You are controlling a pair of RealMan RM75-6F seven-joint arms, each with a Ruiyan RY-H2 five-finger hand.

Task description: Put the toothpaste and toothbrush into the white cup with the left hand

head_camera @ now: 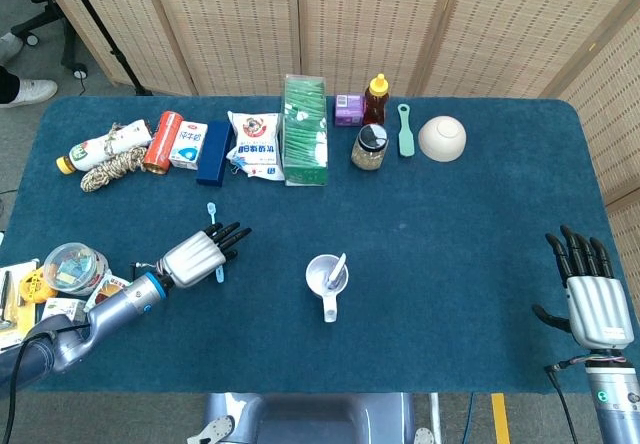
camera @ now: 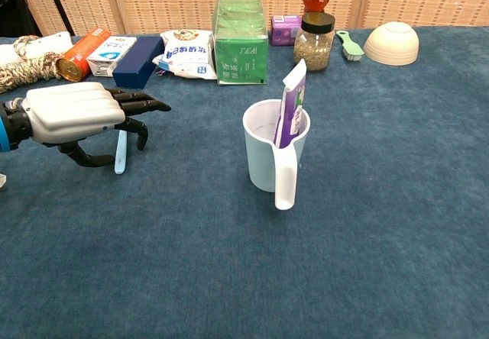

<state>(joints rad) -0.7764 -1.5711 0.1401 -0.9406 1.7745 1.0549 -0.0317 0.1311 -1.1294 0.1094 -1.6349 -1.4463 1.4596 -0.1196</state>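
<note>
Toothpaste (camera: 290, 114) seated upright in white cup (camera: 267, 159) | toothbrush (camera: 120, 154) flat on desk (camera: 367, 224) at cup's 9 o'clock | left hand (camera: 76, 114) spread over it, grasping nothing | right hand (head_camera: 592, 299) released | risk: thin handle pushed aside or slipped during pinch.

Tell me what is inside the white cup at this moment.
The toothpaste stands tilted in the white cup, its top end above the rim. Its lower end is hidden by the cup wall. No toothbrush is inside; the toothbrush lies on the table under the left hand.
</note>
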